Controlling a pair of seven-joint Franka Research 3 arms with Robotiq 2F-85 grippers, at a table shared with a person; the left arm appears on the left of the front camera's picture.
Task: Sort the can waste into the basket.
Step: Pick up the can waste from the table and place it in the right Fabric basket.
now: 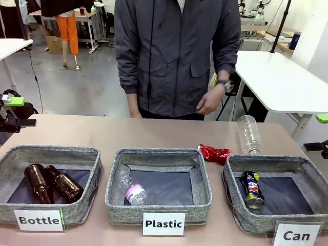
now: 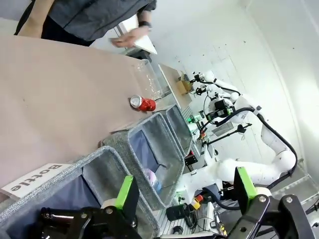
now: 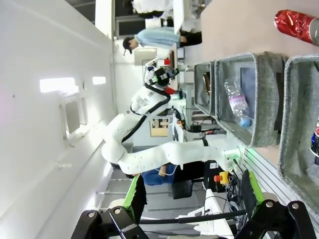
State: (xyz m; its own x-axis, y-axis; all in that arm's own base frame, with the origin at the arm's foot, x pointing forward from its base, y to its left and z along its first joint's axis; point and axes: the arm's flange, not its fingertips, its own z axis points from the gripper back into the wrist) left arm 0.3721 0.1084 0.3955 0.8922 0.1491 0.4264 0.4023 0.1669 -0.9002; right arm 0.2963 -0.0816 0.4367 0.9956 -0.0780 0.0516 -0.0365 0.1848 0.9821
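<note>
Two grippers, mine, stood wide open and empty: left gripper [image 2: 185,199], right gripper [image 3: 193,191]. The dark can [image 1: 251,189] lay inside the Can basket [image 1: 256,221]. The crushed red can [image 1: 214,153] lay on the table [image 1: 154,133] just beyond its rim, not yet sorted.

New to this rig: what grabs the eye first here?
Three grey bins line the near edge: Bottle bin, Plastic bin, Can basket. A crushed red can lies on the table behind the gap between the last two; a dark can lies inside the Can basket. A person stands opposite.
</note>
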